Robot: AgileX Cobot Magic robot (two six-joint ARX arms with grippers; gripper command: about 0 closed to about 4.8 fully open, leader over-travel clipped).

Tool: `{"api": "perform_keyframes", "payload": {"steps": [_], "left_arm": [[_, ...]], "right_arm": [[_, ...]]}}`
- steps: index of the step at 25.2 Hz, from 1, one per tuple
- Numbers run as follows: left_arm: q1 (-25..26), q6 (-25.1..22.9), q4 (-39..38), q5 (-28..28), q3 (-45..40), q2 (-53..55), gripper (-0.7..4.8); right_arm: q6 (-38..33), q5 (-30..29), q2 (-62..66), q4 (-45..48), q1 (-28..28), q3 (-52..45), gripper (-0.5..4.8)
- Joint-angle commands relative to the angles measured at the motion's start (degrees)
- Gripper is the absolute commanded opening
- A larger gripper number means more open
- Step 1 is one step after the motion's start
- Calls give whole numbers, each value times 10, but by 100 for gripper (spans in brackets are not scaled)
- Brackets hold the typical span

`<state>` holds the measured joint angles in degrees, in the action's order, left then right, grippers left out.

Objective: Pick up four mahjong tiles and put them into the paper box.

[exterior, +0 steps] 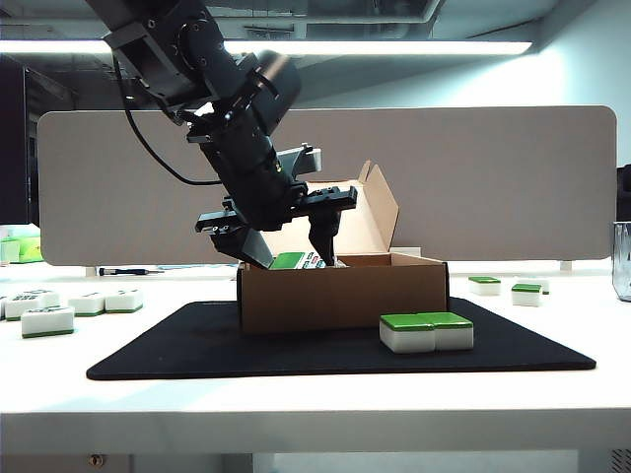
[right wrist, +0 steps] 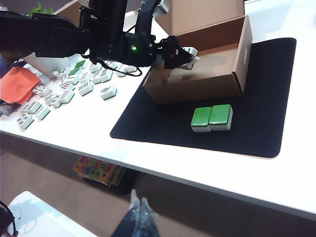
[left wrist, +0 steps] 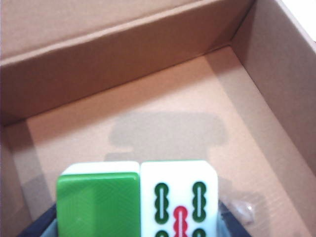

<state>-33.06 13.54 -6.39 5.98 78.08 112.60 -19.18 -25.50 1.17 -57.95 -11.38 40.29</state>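
My left gripper [exterior: 292,262] hangs over the open paper box [exterior: 345,296], opening around two mahjong tiles side by side. In the left wrist view one tile shows its green back [left wrist: 96,205] and the other a white face with red and green marks [left wrist: 178,197]. Below them is the box's bare floor [left wrist: 163,98]. Two more green-backed mahjong tiles [exterior: 426,331] sit together on the black mat in front of the box, also visible in the right wrist view [right wrist: 211,117]. My right gripper [right wrist: 138,203] is shut and empty, off the table's near edge above the floor.
A black mat [exterior: 197,345] lies under the box. Loose tiles lie at the table's left [exterior: 47,320] and back right [exterior: 526,294]. A glass [exterior: 621,258] stands at the far right edge. A grey panel closes the back. A red cloth [right wrist: 17,84] lies beside many spare tiles.
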Motion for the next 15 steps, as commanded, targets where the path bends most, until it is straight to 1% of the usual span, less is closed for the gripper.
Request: {"api": "perform_keyframes", "payload": {"steps": [1,3,6,12,15], "left_arm": [[0,0,3,-2,3,-1,355],[0,0,3,-2,3,-1,361],[-1,0,3,-2,3,-1,410],[-1,0,3,-3,3,-1,409],[-2,5,5,-24,5,-4,409]], "right_arm": [[2,1,0,5,0,2,-1],[2,1,0,5,0,2,-1],[2,1,0,5,0,2,-1],[2,1,0,5,0,2,-1],[2,1,0,5,0,2,-1]]}}
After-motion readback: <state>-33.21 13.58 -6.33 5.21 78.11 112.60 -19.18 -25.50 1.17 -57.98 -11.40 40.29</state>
